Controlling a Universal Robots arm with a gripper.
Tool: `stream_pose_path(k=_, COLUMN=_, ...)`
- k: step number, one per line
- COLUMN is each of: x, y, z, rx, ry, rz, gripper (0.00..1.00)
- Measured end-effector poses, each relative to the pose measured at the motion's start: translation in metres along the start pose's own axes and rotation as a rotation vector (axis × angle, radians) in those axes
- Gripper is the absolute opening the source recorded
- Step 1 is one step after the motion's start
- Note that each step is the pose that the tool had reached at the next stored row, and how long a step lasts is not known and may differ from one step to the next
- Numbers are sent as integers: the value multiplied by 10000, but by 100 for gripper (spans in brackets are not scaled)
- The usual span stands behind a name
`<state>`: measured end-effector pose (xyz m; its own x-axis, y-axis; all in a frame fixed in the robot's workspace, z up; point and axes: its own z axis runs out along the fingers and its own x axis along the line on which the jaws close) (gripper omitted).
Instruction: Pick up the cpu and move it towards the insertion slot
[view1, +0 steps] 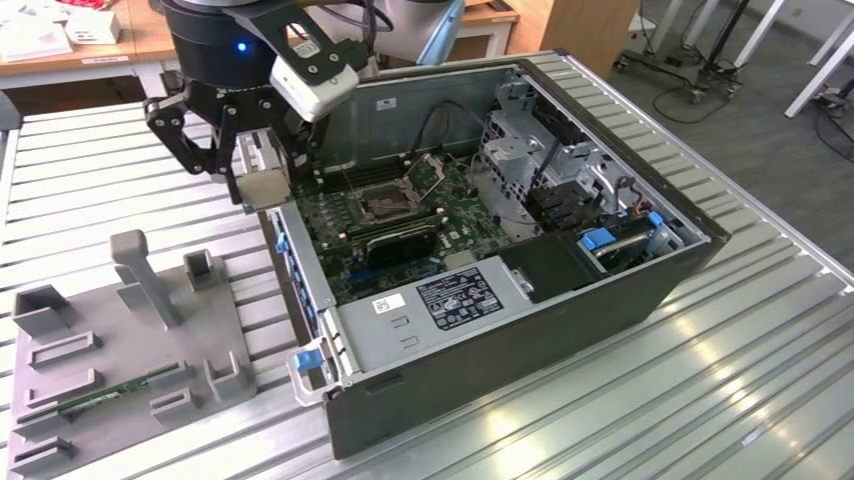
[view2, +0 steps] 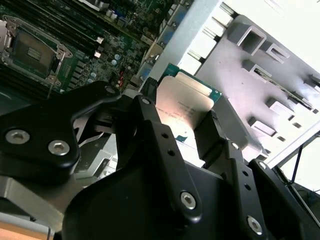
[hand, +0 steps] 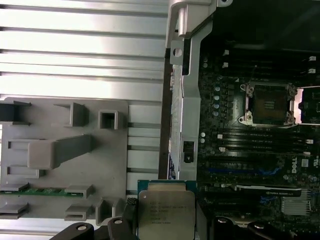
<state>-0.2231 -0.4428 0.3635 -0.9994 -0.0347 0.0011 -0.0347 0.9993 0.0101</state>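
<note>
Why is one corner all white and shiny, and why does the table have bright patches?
In the second wrist view, strong light washes out the corner past the grey holder tray, and the cpu in the gripper glows pale. In the exterior view, the ribbed metal table mirrors the room lights as bright patches.

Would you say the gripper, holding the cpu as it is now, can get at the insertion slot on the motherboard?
Probably yes: the gripper holds the cpu at the open case's edge, and the insertion slot lies uncovered, nothing above it.
</note>
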Motion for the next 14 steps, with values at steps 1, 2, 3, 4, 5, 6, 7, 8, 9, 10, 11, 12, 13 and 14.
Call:
stream_pose_path(k=1, x=-17, y=-1, z=0, rx=0, ry=0, rz=0, gripper=55)
stream_pose_path(k=2, x=-34, y=-1, z=1, rx=-1, ry=-1, rz=0, gripper=55)
stream_pose_path(k=3, x=-51, y=-2, z=0, rx=-1, ry=-1, rz=0, gripper=55)
stream_pose_path(k=4, x=-69, y=-2, z=0, rx=0, ry=0, rz=0, gripper=55)
stream_pose_path(k=5, x=-89, y=-3, z=0, rx=0, ry=0, rz=0, gripper=55)
stream_pose_path(k=6, x=-106, y=-4, z=0, rx=0, ry=0, rz=0, gripper=55)
stream_pose_path(k=7, x=-124, y=-4, z=0, rx=0, ry=0, rz=0, gripper=55)
stream_pose_path(k=8, x=-142, y=-5, z=0, rx=0, ry=0, rz=0, gripper=55)
stream_pose_path(k=9, x=-160, y=-6, z=0, rx=0, ry=-1, rz=0, gripper=55)
stream_pose_path(k=10, x=-177, y=-6, z=0, rx=0, ry=0, rz=0, gripper=55)
stream_pose_path(k=11, x=-194, y=-7, z=0, rx=0, ry=0, rz=0, gripper=55)
stream_pose_path(k=12, x=-212, y=-8, z=0, rx=0, ry=0, rz=0, gripper=55)
stream_pose_path(k=13, x=-230, y=-8, z=0, rx=0, ry=-1, rz=0, gripper=55)
stream_pose_path(k=14, x=-247, y=-8, z=0, rx=-1, ry=-1, rz=0, gripper=55)
